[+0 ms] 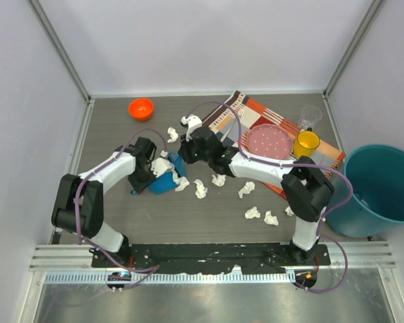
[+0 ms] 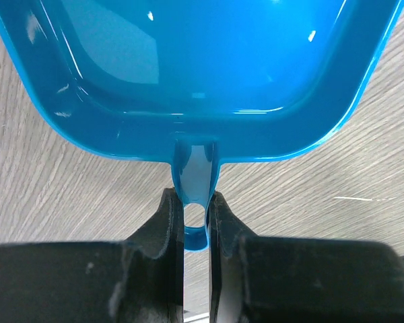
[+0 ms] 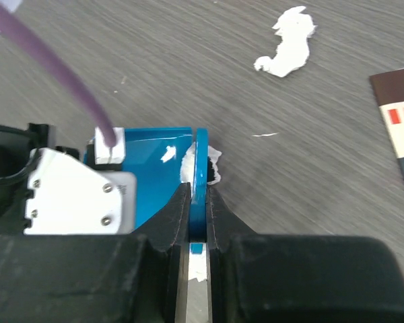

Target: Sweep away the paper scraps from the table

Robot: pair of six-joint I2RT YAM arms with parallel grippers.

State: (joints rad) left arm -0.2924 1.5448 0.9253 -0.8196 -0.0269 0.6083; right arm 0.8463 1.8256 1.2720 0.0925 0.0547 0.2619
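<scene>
Paper scraps point(image 1: 200, 189) lying scattered across middle and right of bench point(image 1: 188, 225), few bunching against blue dustpan point(image 2: 202, 67) mouth. Left claw point(image 2: 196, 202) pinching its handle, pan resting flat left of centre. Right claw point(image 3: 198, 195) clamping thin blue blade point(image 3: 200, 161) edge-on just beside pan, one scrap touching it.

Left wrist view: dustpan point(image 2: 202, 67) front lip and both sides cut off by picture edges; handle flanks covered by fingers of left gripper point(image 2: 196, 208).
Right wrist view: thin blue piece point(image 3: 200, 168) pinched edge-on in right gripper point(image 3: 199, 202); kind cannot be told, lower end hidden. Paper scrap point(image 3: 215, 168) half hidden behind it. Placemat point(image 3: 397, 114): only corner shows, cut by right border.
Top view: dustpan, left of worktop centre, partly covered by left gripper; contents unseen. Teal bin point(image 1: 380, 182) past right edge, cut off. Clear cup point(image 1: 310, 116), far right corner: contents too faint to tell.
</scene>
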